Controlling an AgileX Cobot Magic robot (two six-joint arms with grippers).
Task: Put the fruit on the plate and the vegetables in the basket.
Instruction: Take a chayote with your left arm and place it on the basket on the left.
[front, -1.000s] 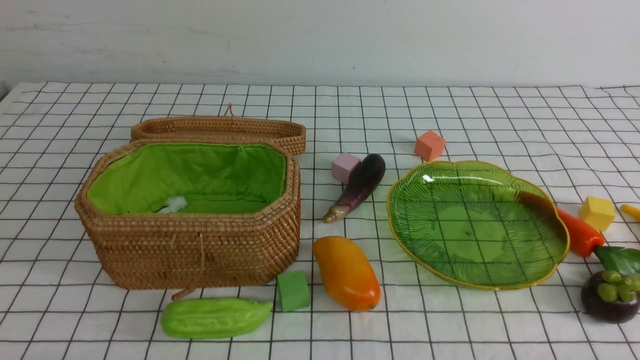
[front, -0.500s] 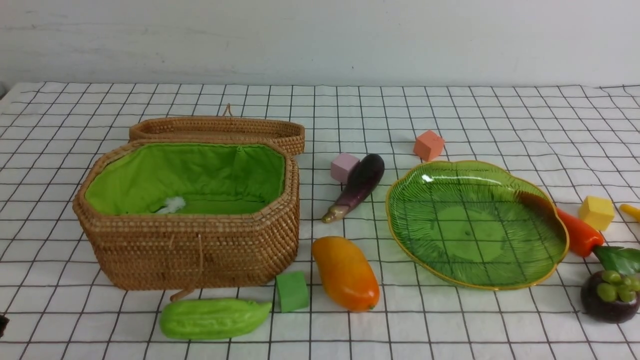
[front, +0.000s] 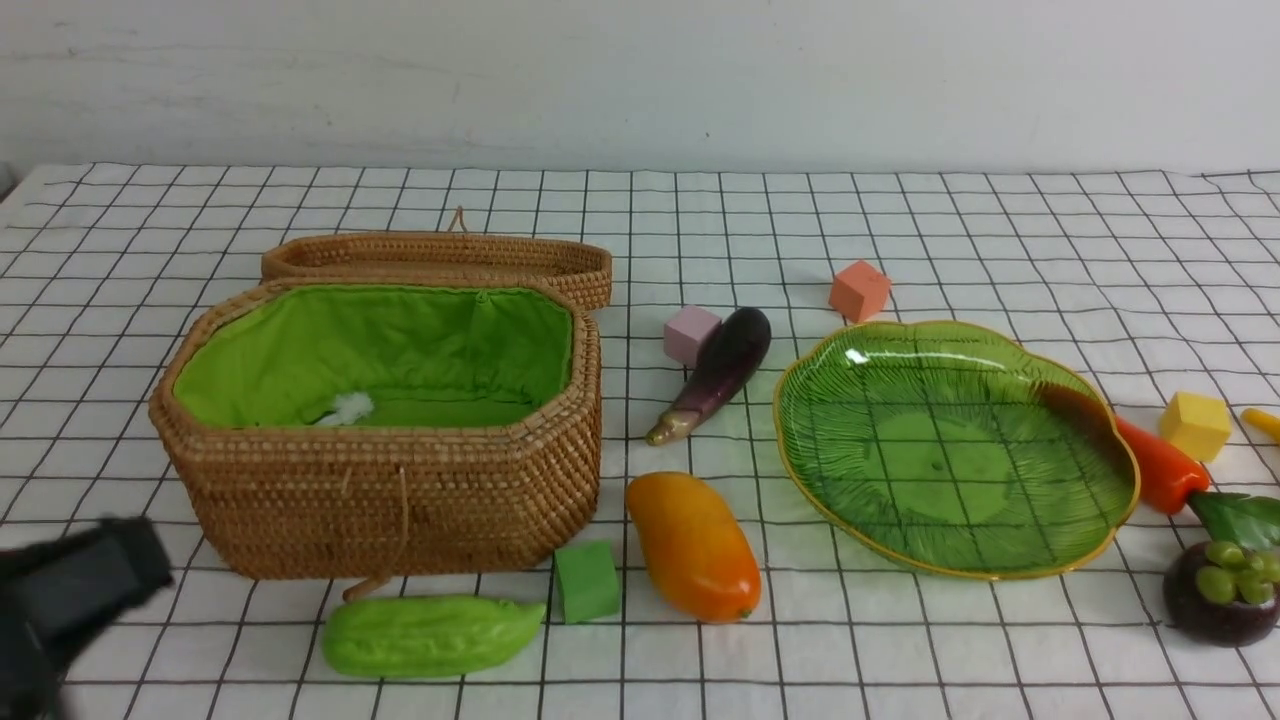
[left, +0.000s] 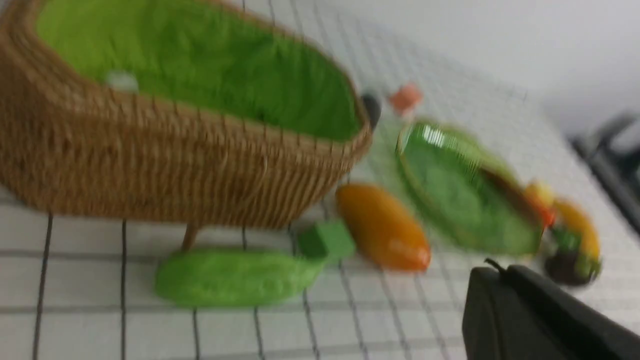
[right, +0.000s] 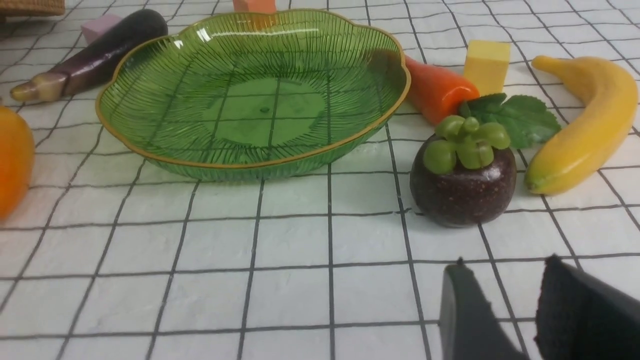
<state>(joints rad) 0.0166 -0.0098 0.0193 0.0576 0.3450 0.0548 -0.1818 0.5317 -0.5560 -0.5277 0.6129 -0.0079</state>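
The open basket (front: 380, 500) stands at the left, its green lining bare. In front of it lie the green gourd (front: 430, 635) and the mango (front: 692, 545). The eggplant (front: 715, 375) lies left of the plate (front: 950, 450), which holds nothing. To its right are the carrot (right: 437, 90), the mangosteen (right: 462, 185) and the banana (right: 585, 125). My left gripper (left: 492, 272), blurred, hangs shut and holding nothing at the lower left, well left of the gourd (left: 235, 277). My right gripper (right: 505, 265) is open over bare cloth, just short of the mangosteen.
The basket's lid (front: 440, 258) leans behind it. Small cubes lie about: green (front: 587, 580) beside the mango, pink (front: 690, 333) against the eggplant, orange (front: 859, 290) behind the plate, yellow (front: 1195, 425) by the carrot. A checked cloth covers the table.
My left gripper has come into the front view at the lower left corner, moving up and right towards the basket's front. The fruit, vegetables, plate and basket lie as before.
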